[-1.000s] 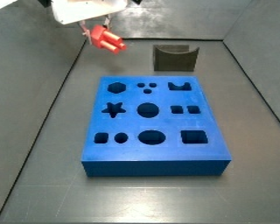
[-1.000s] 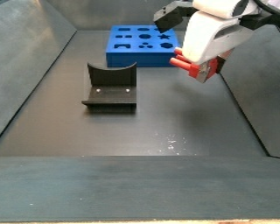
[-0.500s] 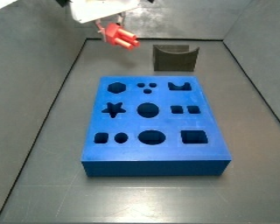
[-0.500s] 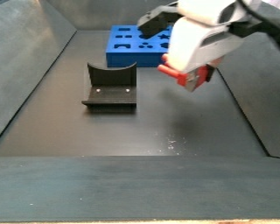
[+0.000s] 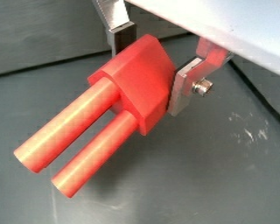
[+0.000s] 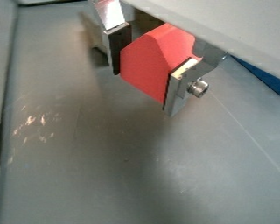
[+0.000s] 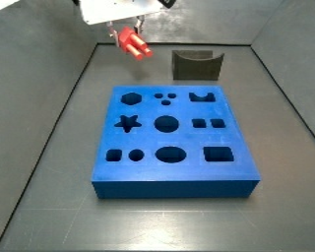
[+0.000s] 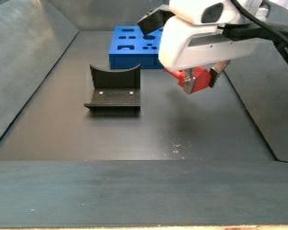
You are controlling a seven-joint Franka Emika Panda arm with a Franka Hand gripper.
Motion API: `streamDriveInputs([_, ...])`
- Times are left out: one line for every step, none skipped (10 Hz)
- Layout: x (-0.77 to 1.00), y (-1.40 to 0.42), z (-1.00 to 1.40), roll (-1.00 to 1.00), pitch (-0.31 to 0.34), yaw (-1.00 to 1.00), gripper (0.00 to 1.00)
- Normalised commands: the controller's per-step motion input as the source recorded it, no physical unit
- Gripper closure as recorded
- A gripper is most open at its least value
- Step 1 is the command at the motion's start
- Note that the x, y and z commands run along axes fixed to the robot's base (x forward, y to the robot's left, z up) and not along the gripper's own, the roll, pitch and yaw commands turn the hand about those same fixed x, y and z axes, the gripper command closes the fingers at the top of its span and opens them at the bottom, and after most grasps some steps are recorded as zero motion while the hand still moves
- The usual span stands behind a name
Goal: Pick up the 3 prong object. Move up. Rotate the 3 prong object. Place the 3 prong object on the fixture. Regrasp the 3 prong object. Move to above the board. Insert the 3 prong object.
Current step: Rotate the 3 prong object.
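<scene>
Right now I see the gripper [image 5: 152, 77] clamped on the 3 prong object [image 5: 105, 118], its silver fingers [image 5: 189, 83] pressing the red block's sides in both wrist views. I read it as held in the air above the grey floor, between the fixture [image 8: 112, 89] and the side wall, clear of the board [image 7: 171, 142] in both side views.
</scene>
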Motion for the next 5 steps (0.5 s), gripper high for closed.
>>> streamDriveInputs([-0.02, 0.01, 0.03, 0.0, -0.002, -1.0, 1.0])
streamDriveInputs([-0.01, 0.01, 0.03, 0.0, -0.002, -1.0, 1.0])
streamDriveInputs([-0.01, 0.01, 0.03, 0.0, -0.002, -1.0, 1.0])
streamDriveInputs([-0.01, 0.01, 0.03, 0.0, -0.002, -1.0, 1.0])
streamDriveInputs([-0.01, 0.01, 0.03, 0.0, -0.002, -1.0, 1.0])
